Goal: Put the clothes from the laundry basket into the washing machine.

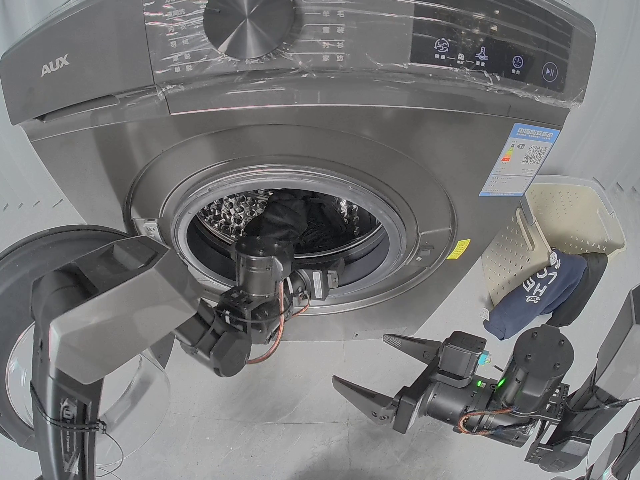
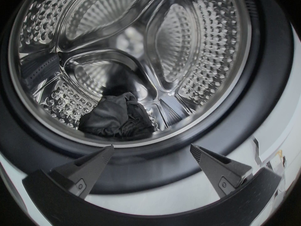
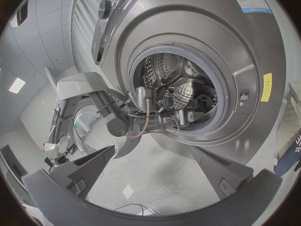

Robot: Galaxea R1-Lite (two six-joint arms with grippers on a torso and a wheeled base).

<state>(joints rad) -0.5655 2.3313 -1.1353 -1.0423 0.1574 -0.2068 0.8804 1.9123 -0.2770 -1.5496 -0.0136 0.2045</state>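
The navy sweatshirt (image 1: 533, 295) lies right of my nearer right end effector (image 1: 363, 361); it and the left end effector (image 2: 151, 148) gape empty.

Blue-edged label (image 1: 519, 160) on washing machine (image 1: 333, 111), yellow sticker (image 1: 459, 249) below it, white lettering (image 1: 541, 280) on navy garment (image 1: 520, 308)

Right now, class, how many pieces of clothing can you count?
3: a dark bundle in the drum, a navy garment and a black garment beside it in the laundry basket. Others may be hidden.
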